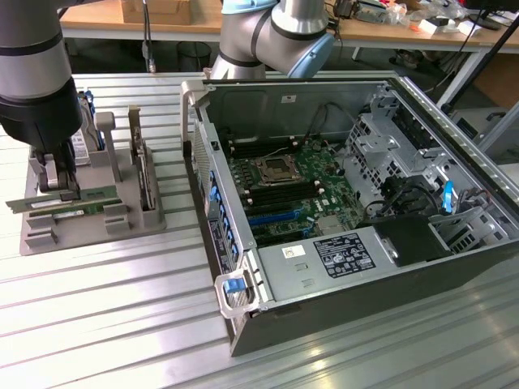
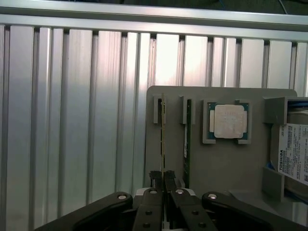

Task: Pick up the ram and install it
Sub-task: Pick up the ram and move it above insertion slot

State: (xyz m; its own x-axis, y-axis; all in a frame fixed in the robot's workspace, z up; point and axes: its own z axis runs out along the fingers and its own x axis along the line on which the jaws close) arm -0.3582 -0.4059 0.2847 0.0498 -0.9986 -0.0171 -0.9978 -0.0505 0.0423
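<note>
**Ram gripped above fixture, fingers narrow**

Gripper (image 1: 65, 185) stands over the grey fixture tray (image 1: 81, 235) at the exterior view's left. Black fingers (image 2: 156, 179) are drawn narrow, one pad on each flat face of the ram (image 2: 162, 130). The ram shows edge-on in the wrist view as a thin, straight stick with a pale tan edge. It is held upright above the tray's slotted posts, and its far end is free.

In the exterior view the ram (image 1: 97, 194) is a long, pale strip running across the tray, with the fingers clamped near its middle.

A second stick (image 2: 187, 139), green with a small white label, stands parallel and just beside the ram in its own slot, apart from the fingers.

Other items on the tray:
- Square CPU (image 2: 229, 120), matt silver lid on a green rim, lying flat in a corner-bracketed pocket.
- Hard drive (image 2: 294, 149), white printed label, held between grey blocks.

The tray is matt, moulded grey plastic. The counter (image 1: 105, 324) is ribbed aluminium with long parallel grooves and a dull sheen.

The computer case (image 1: 349, 312), open sheet metal, lies well apart at the exterior view's right. Its green motherboard (image 1: 292, 178) is exposed.
</note>
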